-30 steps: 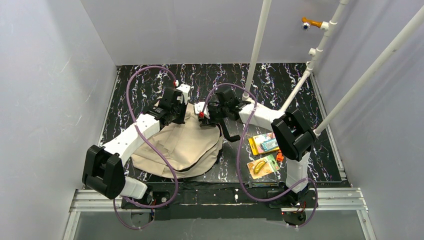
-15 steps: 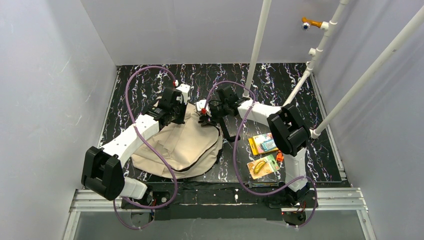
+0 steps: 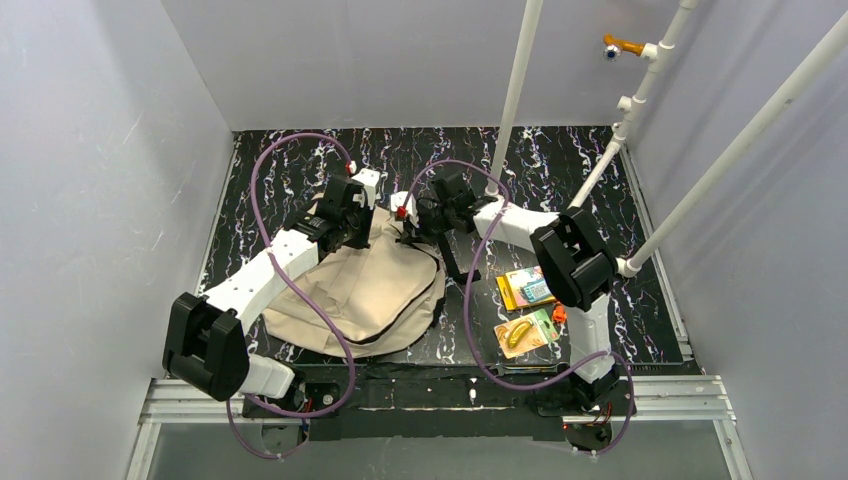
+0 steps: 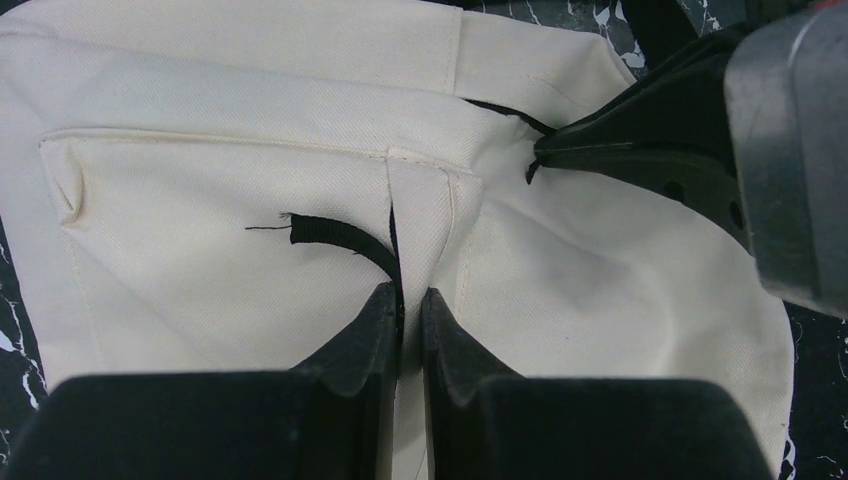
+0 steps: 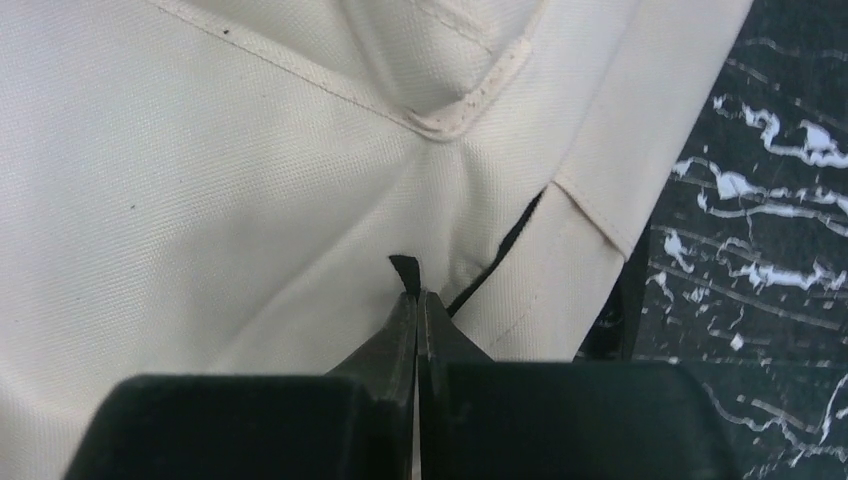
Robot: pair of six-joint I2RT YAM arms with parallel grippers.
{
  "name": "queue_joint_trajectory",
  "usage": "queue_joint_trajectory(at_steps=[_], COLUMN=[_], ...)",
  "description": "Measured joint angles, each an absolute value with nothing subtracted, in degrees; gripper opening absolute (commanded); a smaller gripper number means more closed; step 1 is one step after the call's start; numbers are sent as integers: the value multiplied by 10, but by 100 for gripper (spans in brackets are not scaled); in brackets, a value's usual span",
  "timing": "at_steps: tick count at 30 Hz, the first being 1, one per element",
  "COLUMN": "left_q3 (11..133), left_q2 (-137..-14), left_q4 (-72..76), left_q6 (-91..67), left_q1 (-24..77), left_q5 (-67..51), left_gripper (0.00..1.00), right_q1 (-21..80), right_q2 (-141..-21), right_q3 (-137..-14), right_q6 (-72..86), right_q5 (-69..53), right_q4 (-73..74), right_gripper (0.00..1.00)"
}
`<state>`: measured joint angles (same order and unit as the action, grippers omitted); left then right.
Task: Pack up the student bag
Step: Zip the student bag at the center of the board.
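Observation:
The beige student bag point(image 3: 372, 292) lies slumped on the dark marbled table between both arms. My left gripper point(image 3: 352, 226) is at its far edge, shut on a fold of beige cloth point(image 4: 420, 215) beside a thin black strap point(image 4: 330, 232). The left gripper point(image 4: 411, 296) jaws pinch the fold tightly. My right gripper point(image 3: 406, 232) is at the bag's far right edge. In the right wrist view the right gripper point(image 5: 416, 297) is shut on a small black tab point(image 5: 404, 268) of the bag point(image 5: 200, 180). The right gripper's black finger point(image 4: 640, 150) shows in the left wrist view.
Two colourful books lie right of the bag: an orange one point(image 3: 528, 286) and one with a banana picture point(image 3: 524, 332). The bag's black strap point(image 3: 455, 262) trails onto the table. White poles point(image 3: 515, 90) rise at the back right. Grey walls enclose the table.
The right gripper has closed on the black tab at the bag's edge, and the right arm shifted slightly left. The left gripper has held its grip unmoved.

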<state>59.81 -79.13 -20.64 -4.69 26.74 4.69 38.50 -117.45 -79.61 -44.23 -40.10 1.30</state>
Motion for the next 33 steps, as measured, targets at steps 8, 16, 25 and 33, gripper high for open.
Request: queue_joint_trajectory(at_steps=[8,16,25,33], left_q3=[598,598,606,646], left_q2=[-795,-809,-832,-806], left_q4=[-205,-206,-231,-230], left_q6=[-58,-51,-15,4], left_q1=[268,269,253,248], left_q5=[78,102,62,-49], left_gripper=[0,0,41,72], right_q1=[394,390,390,390], right_q2=[-1025,-877,-874,-912], right_q3=[-607,-435,-348,-366], right_q6=[-225,-71,60,131], right_q5=[-295,-332,-356,-373], right_q4=[-135,-326,-516,-609], right_gripper=[1,1,1,1])
